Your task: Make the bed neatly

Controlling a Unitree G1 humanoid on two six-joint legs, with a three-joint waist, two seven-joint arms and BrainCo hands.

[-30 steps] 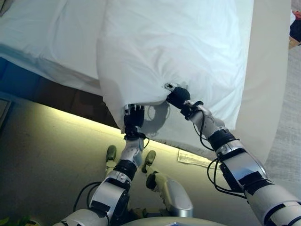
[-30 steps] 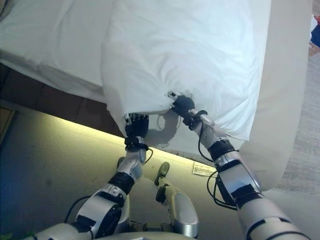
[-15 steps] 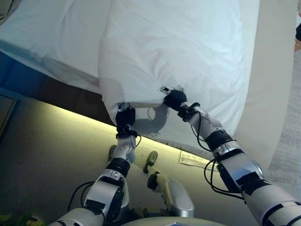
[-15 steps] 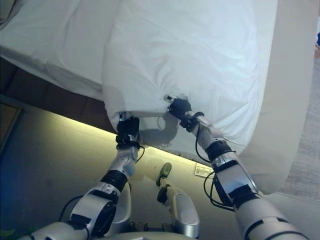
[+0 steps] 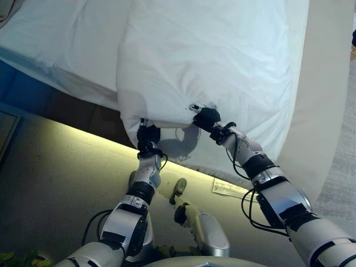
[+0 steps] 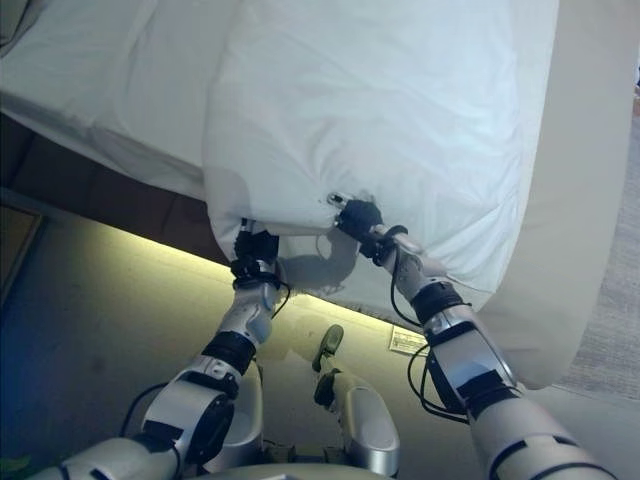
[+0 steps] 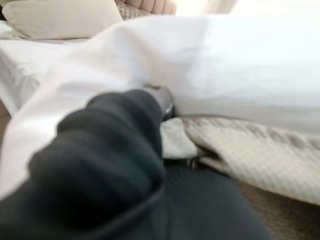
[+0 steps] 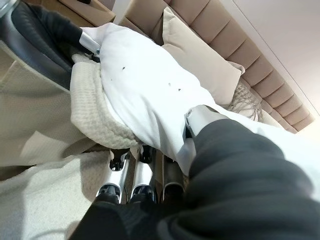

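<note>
A white duvet (image 5: 211, 55) lies over the bed, and its near edge hangs over the bed's side. My left hand (image 5: 147, 135) is at the duvet's lower left corner, with the cloth draped over it (image 7: 150, 65), and is shut on the edge. My right hand (image 5: 207, 118) is further right on the same edge. Its fingers (image 8: 142, 175) are curled under the cloth and its thumb (image 8: 202, 117) is on top. A beige knit blanket (image 8: 95, 115) lies under the duvet.
A white sheet (image 5: 55, 44) covers the bed's left part. A beige cover (image 5: 322, 83) hangs at the right. A beige pillow (image 8: 200, 55) leans on a padded headboard (image 8: 250, 55). A lit strip (image 5: 83, 133) runs under the dark bed base (image 5: 72, 108). A paper label (image 5: 228, 188) lies on the floor.
My left hand has moved left, from just below the duvet's edge onto its corner. My right hand has stayed about in place with the edge in it.
</note>
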